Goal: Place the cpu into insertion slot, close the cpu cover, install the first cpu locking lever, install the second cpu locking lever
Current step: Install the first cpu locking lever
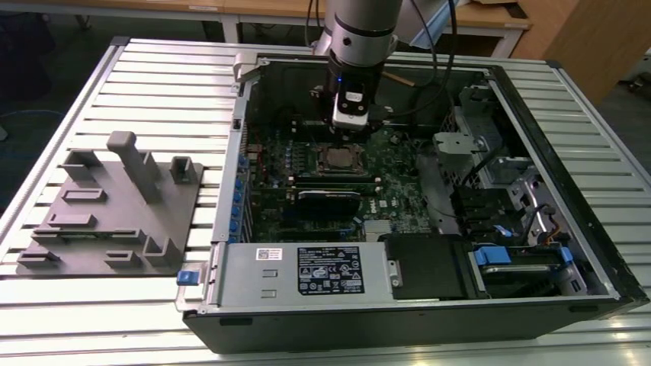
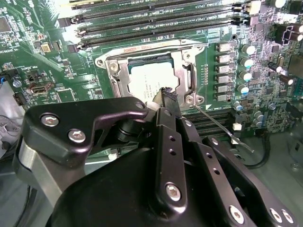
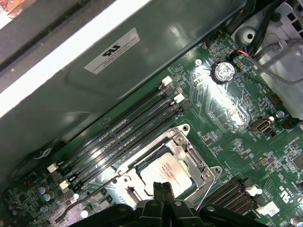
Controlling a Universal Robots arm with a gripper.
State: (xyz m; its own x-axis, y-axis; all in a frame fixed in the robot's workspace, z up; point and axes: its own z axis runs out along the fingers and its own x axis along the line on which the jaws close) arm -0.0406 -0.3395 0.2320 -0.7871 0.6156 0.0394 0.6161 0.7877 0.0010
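The cpu (image 2: 149, 78) shows its pale metal face inside the insertion slot (image 3: 124, 178) on the green motherboard, in both wrist views. The silvery cpu cover (image 2: 182, 71) lies flat around the chip's edges. A thin wire locking lever (image 2: 220, 127) sticks out at an angle from the socket's corner, away from the frame. My gripper (image 2: 165, 94) hangs just above the chip's near edge, fingers shut together with nothing between them. In the exterior view the gripper (image 1: 349, 131) stands over the socket (image 1: 339, 158) inside the open computer case.
Long black memory slots (image 2: 156, 23) run beside the socket. The case wall (image 3: 142, 56) rises close behind them. A power supply box (image 1: 305, 271) and drive bays (image 1: 508, 198) crowd the case. A grey parts fixture (image 1: 112, 206) sits on the table at the exterior view's left.
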